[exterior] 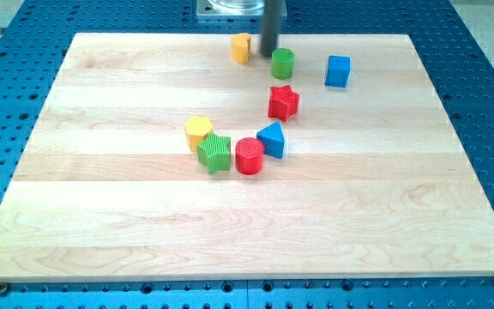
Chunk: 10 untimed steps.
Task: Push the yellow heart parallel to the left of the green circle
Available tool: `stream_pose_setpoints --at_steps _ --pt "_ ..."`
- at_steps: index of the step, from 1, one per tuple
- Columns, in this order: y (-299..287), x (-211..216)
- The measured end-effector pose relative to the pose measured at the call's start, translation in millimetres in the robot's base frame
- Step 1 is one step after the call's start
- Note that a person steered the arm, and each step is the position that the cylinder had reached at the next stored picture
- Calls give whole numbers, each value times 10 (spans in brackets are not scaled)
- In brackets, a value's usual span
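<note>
The yellow heart (242,48) sits near the view's top edge of the wooden board. The green circle (283,63) is a short way to its right and slightly lower. My tip (268,52) stands between the two, just right of the yellow heart and close to the upper left of the green circle. I cannot tell if it touches either one.
A blue cube (338,70) lies right of the green circle, and a red star (283,102) lies below it. A blue triangle (272,139), red circle (250,156), green star (215,153) and yellow hexagon (198,131) cluster mid-board.
</note>
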State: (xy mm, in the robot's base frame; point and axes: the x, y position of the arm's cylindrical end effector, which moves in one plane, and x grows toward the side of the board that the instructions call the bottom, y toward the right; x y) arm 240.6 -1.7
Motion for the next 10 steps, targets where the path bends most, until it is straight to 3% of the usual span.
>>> stream_pose_setpoints --at_steps 1,2,3,4,5,7,8,10 --pt "-642 9" --pt "-146 10" --pt "126 -313" --pt "-639 -430" --pt "-1228 -137" --pt "-1335 -109" --pt "-1927 -110" --pt "-2084 -45"
